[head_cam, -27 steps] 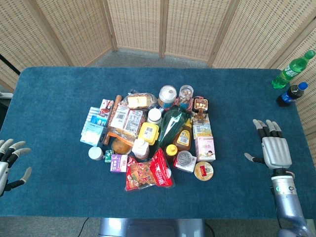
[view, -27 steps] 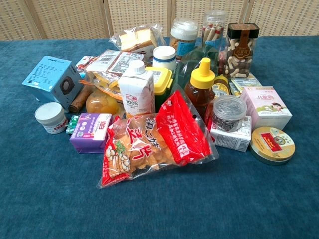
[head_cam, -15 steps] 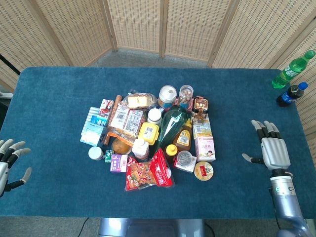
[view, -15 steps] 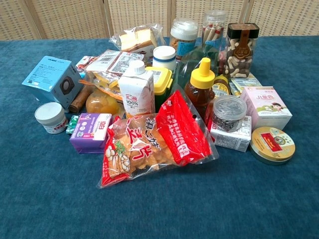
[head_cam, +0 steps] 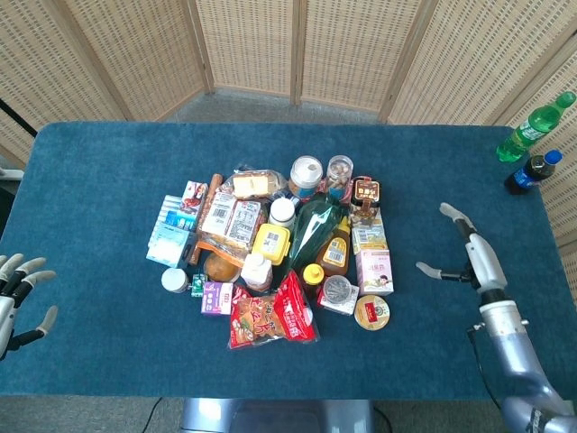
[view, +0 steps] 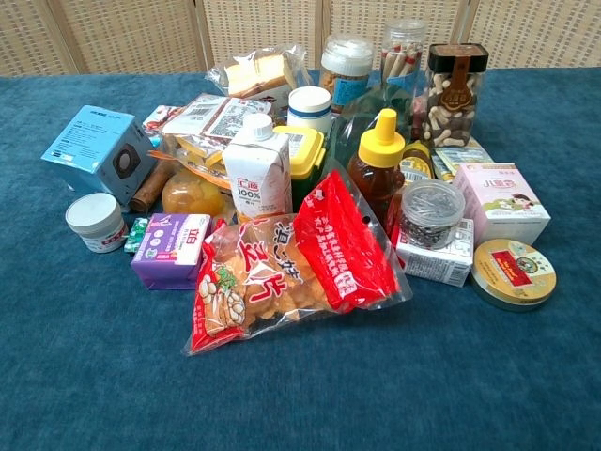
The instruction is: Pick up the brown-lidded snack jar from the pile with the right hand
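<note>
The brown-lidded snack jar [head_cam: 366,193] stands upright at the back right of the pile, clear-walled and filled with small pale and brown pieces; in the chest view the jar [view: 452,94] rises at the top right. My right hand [head_cam: 471,253] hovers over the table to the right of the pile, turned edge-on, fingers apart and holding nothing. My left hand [head_cam: 16,290] hovers open at the far left edge of the table. Neither hand shows in the chest view.
Beside the jar stand a clear tube of stick biscuits [head_cam: 340,175] and a white-lidded jar [head_cam: 306,173]. A pink box [head_cam: 374,271], a honey bottle [head_cam: 334,245], a round tin [head_cam: 371,312] and a red snack bag [head_cam: 270,314] lie nearer. Two drink bottles [head_cam: 532,135] stand at the far right corner.
My right hand has rotated from palm-down to edge-on and shifted left and a little forward toward the pile. The left hand and the pile have not moved.
</note>
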